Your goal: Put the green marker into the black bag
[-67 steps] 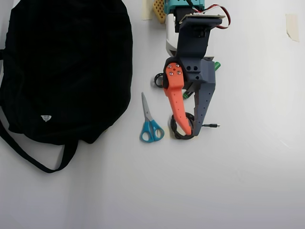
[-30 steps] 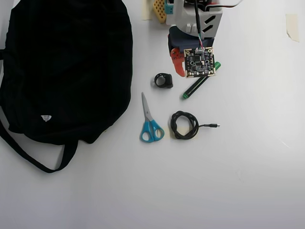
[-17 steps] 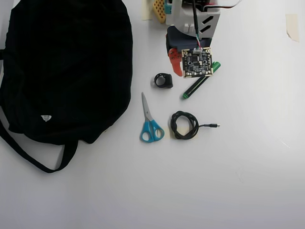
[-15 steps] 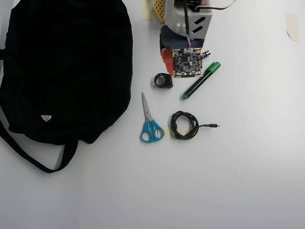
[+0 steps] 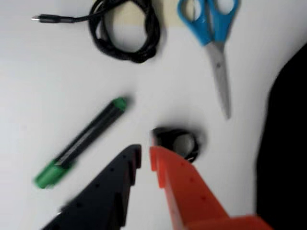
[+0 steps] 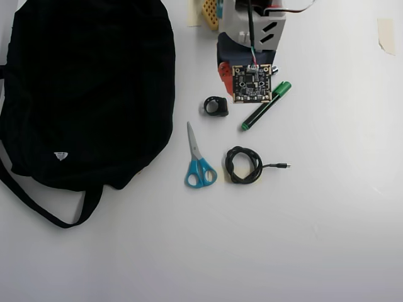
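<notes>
Black bag [image 6: 88,94]: laid flat at left of overhead view, contents not shown; small white triangular logo [image 6: 60,155], no legible text. Green marker [image 6: 266,106]: on table, outside bag, diag., just beside arm. Gripper [image 5: 145,157]: jaws nearly closed w/ narrow gap, nothing held. Also noted: blue scissors [image 6: 198,162], coiled black cable [image 6: 244,165], small black ring item [image 6: 216,106] just beside orange finger.

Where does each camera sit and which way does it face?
Wrist view: rides on the arm, looking down past the nearly shut claw at the green marker, scissors, cable and a small black ring-shaped item.
Overhead view: fixed above, facing down on the table; the arm's circuit board shows by the green marker.
Shared: marker, scissors, cable.
</notes>
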`<state>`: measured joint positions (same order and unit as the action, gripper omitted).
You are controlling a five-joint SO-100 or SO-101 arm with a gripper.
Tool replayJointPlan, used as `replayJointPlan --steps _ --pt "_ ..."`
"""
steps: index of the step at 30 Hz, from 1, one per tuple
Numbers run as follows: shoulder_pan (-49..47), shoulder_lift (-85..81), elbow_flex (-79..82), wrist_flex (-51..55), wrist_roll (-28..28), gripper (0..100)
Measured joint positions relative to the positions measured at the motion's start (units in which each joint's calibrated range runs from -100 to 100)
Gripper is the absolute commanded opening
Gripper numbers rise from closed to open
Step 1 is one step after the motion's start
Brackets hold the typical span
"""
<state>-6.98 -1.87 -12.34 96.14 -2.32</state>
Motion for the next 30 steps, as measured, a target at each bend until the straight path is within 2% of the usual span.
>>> replayJointPlan --steps 4,6,22,30 --pt "-0.7 0.0 0.0 2.1 -10.2 3" --pt "-1.6 0.0 0.0 2.2 -13.5 3" --pt "-9.3 0.0 3.4 2.5 -23.9 2" --pt "-14.8 0.0 3.7 2.5 -32.9 3"
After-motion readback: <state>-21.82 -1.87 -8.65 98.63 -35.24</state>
